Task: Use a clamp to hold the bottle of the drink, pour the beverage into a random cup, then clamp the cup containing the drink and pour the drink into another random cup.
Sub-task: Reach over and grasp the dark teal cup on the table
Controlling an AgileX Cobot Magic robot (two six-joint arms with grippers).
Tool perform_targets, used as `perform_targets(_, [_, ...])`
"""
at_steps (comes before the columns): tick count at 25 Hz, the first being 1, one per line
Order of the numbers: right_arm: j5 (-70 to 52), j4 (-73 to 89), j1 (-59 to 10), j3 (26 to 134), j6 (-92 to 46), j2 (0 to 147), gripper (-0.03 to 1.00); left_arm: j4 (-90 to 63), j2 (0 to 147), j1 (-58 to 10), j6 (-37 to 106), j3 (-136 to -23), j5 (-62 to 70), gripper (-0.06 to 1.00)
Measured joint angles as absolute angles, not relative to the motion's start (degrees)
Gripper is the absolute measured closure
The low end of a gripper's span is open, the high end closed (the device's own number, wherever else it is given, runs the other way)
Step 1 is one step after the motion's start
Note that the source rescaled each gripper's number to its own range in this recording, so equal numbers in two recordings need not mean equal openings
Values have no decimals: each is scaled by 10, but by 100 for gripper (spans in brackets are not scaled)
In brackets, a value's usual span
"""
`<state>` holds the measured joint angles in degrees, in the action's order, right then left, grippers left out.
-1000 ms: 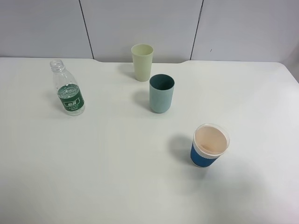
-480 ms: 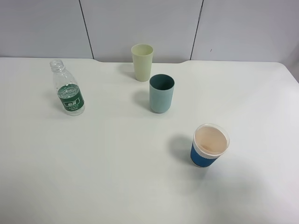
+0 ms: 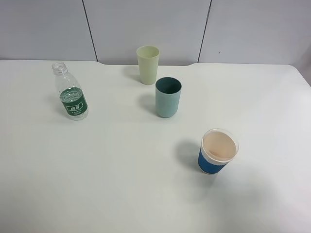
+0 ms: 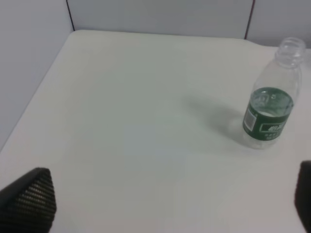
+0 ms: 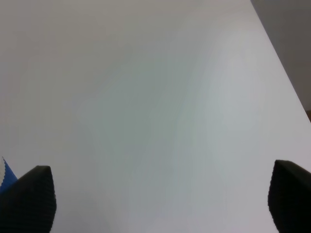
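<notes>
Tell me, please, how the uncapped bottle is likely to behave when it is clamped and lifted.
The bottle looks like thin clear plastic, so it would probably give under a firm squeeze. It has no cap and seems partly filled, so squeezing or tilting may cause a spill. Standing tall on a narrow base, it could tip if pushed high up.

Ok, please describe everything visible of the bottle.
The bottle is small, of clear plastic, with a ribbed neck, no cap and a dark green label with white characters. It seems to hold clear liquid to about the label's top. It stands upright on the white table, left arm's side, touching nothing else.
</notes>
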<state>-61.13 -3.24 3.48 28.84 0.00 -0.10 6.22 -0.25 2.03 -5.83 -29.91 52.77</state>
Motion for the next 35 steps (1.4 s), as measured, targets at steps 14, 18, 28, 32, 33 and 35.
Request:
perform_targets(14, [-611,-32,35,288,0,-1,18,82,-2,-12,-80,-299,530,-5])
perform_targets(18, [-611,-32,35,288,0,-1,18,82,-2,-45,-81,-299,553,-5])
perform_targets(28, [-611,-32,35,288,0,-1,18,80,-2,-53,-84,-290,601,-5])
perform_targets(32, [-611,-32,35,288,0,-1,18,80,-2,-53,-85,-290,601,-5])
perform_targets(33, [-611,-32,35,288,0,-1,18,80,-2,-53,-85,-290,601,-5])
perform_targets(35, [-611,-32,35,288,0,-1,18,80,-2,-53,-85,-290,601,-5])
